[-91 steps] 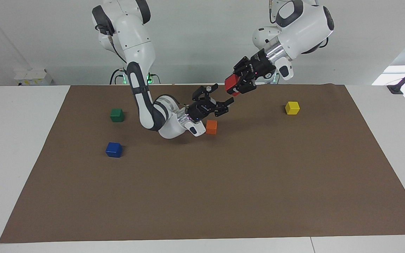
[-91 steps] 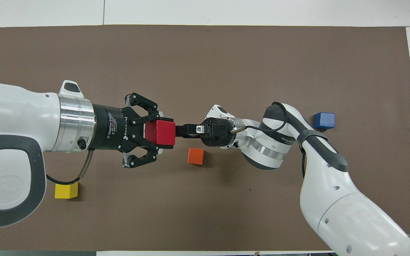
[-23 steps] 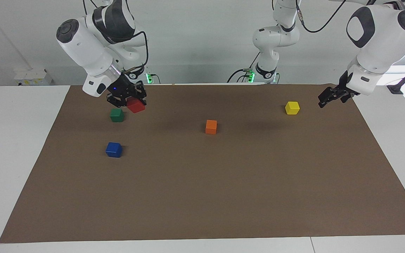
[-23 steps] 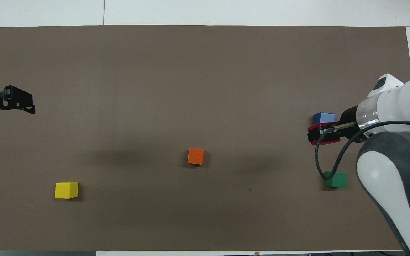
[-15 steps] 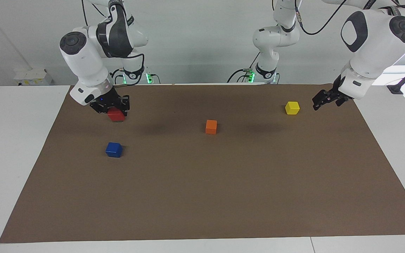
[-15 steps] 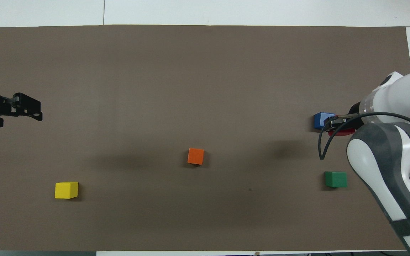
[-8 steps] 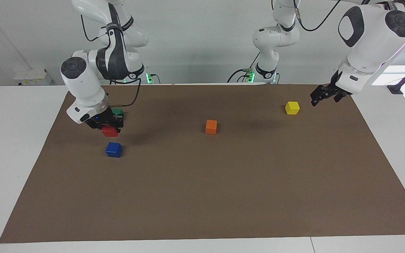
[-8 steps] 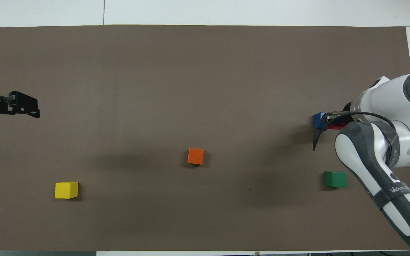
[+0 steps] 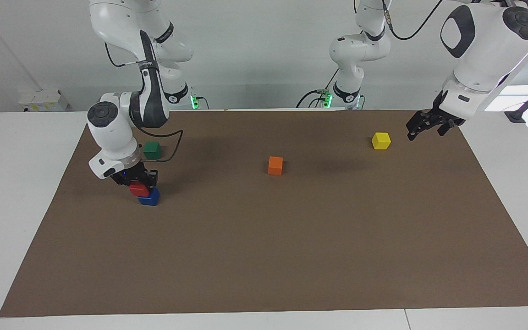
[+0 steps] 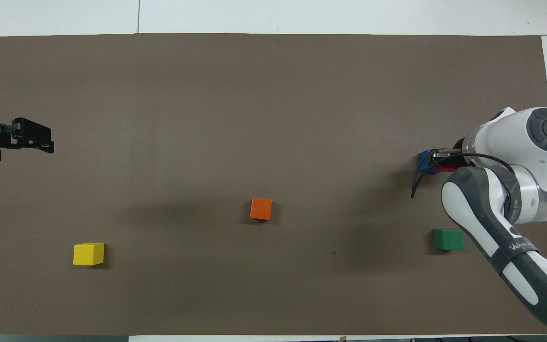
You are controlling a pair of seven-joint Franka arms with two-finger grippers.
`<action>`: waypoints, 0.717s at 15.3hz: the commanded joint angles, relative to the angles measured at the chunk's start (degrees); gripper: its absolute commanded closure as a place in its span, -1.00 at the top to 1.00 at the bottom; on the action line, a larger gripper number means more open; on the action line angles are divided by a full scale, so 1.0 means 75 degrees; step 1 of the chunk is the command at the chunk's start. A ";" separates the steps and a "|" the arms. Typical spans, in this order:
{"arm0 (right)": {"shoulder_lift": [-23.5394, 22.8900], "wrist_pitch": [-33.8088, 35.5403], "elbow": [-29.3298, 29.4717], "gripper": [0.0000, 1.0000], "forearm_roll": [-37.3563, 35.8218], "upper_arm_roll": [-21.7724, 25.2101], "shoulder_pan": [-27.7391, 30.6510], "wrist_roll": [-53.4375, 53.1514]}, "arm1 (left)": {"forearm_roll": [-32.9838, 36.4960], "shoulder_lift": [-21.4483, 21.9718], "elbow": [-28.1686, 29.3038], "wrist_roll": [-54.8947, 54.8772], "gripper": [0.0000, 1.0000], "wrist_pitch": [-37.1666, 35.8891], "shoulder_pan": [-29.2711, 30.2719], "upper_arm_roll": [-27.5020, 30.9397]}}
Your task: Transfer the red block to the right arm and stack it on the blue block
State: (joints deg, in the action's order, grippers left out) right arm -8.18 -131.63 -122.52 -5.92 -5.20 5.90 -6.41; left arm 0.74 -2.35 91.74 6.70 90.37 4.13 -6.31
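My right gripper [image 9: 139, 184] is shut on the red block [image 9: 137, 189] and holds it down against the top of the blue block [image 9: 151, 199], shifted a little toward the right arm's end. I cannot tell whether it rests fully on it. In the overhead view the right arm's wrist covers most of both; only an edge of the blue block [image 10: 424, 160] and a sliver of the red block [image 10: 447, 167] show. My left gripper [image 9: 422, 129] is open and empty in the air beside the yellow block, and it waits there; it also shows in the overhead view [image 10: 33, 138].
A green block [image 9: 152, 150] lies nearer to the robots than the stack, close to the right arm's elbow. An orange block [image 9: 275, 165] lies mid-mat. A yellow block [image 9: 381, 140] lies toward the left arm's end. All lie on a brown mat [image 9: 291, 256].
My right gripper has taken the red block from my left gripper and carried it down onto the blue block. My left gripper has moved from mid-mat to beside the yellow block.
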 commanded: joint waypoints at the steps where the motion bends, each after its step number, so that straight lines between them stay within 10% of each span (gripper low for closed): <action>1: 0.0095 -0.0156 -0.0141 -1.00 -0.0207 -0.0092 0.0127 -0.0235 | -0.0099 -0.0073 -0.0139 -0.0120 1.00 0.0103 0.0000 0.0021; 11: 0.0165 -0.0531 -0.0480 -1.00 -0.0207 -0.0116 0.0139 -0.0247 | -0.0099 -0.0073 -0.0127 -0.0109 1.00 0.0220 -0.0012 -0.0014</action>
State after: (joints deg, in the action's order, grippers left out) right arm -7.77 -133.89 -124.04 -5.92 -5.25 5.90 -6.60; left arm 0.71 -2.40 91.64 6.68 91.50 4.12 -6.58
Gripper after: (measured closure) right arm 0.423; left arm 0.000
